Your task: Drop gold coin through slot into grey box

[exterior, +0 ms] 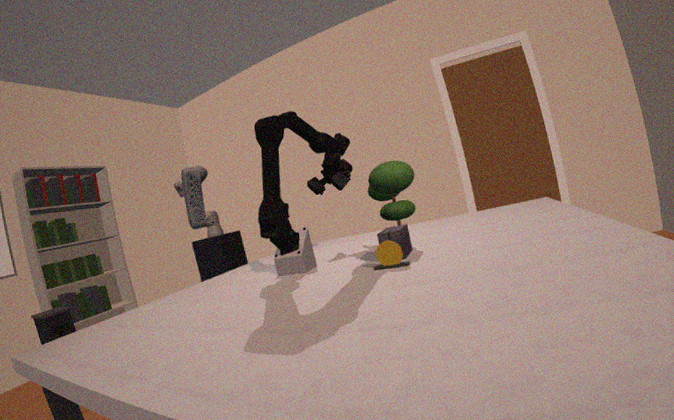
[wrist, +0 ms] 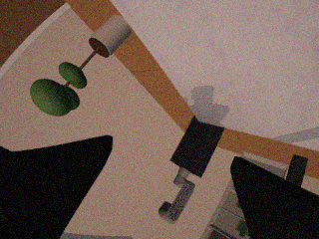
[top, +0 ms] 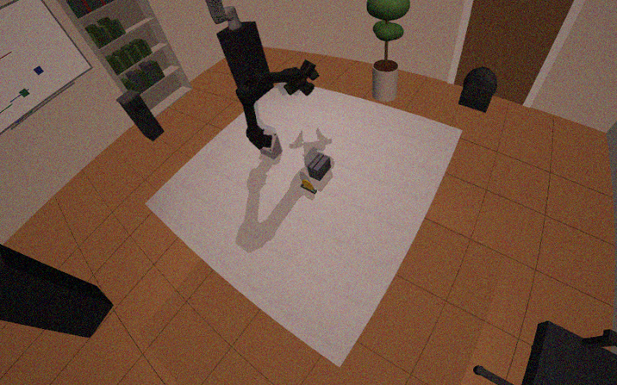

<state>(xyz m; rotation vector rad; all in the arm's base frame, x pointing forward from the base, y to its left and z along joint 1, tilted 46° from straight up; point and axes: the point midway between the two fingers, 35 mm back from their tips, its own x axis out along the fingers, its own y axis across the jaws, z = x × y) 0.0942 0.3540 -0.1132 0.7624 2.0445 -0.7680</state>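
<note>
The claw (exterior: 330, 182) is wide open and holds nothing. It hangs high in the air, up above the table (exterior: 471, 309), well apart from the coin (exterior: 389, 253).

The coin stands on its edge in the green holder (exterior: 391, 265), just in front of the grey box (exterior: 397, 236). From the top, they sit near the middle of the table, with the coin at about 7 o'clock from the box. There is lots of bare table around them, and every edge is far away.

The side view shows the coin's round gold face. The top view shows only its thin edge. The wrist view misses the coin and box; it shows two dark fingers, the room's wall and a plant (wrist: 56, 94).
</note>
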